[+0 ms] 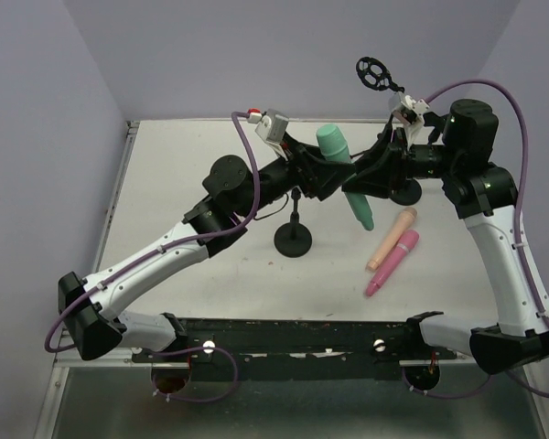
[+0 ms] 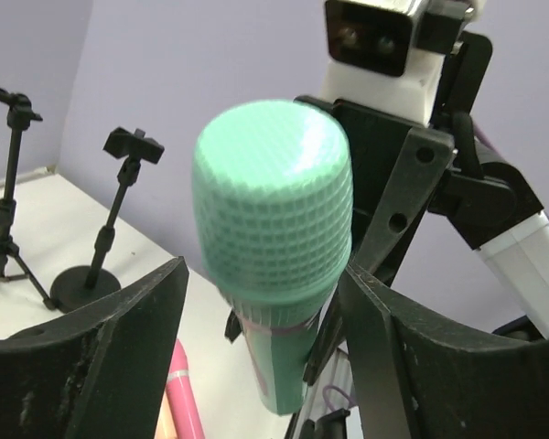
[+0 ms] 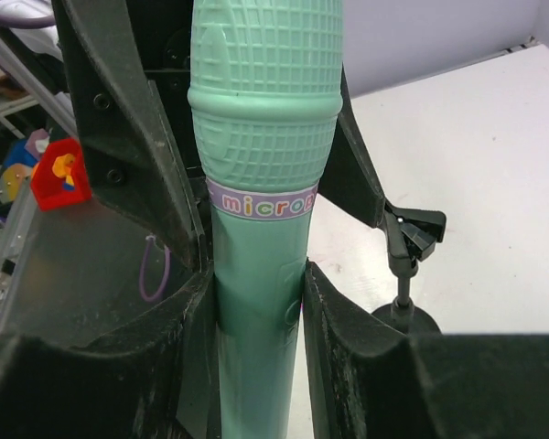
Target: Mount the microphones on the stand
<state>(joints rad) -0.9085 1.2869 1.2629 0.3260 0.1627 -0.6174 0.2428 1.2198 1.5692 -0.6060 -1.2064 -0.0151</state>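
My right gripper (image 3: 256,293) is shut on the handle of the mint green microphone (image 3: 261,183), just below its lettered band, and holds it in the air with the head up (image 1: 343,169). My left gripper (image 2: 263,274) stands open around the ribbed head of that microphone (image 2: 273,219). Its right finger is close against the head and a gap shows on the left side. The peach microphone (image 1: 392,238) and the pink microphone (image 1: 392,262) lie side by side on the table at the right. A stand with a round base (image 1: 293,240) is below the grippers.
A second stand with a ring-shaped holder (image 1: 373,73) rises at the back right behind my right arm. In the left wrist view a clip-topped stand (image 2: 119,219) and a tripod stand (image 2: 5,201) are by the wall. Purple walls close the table's back and sides.
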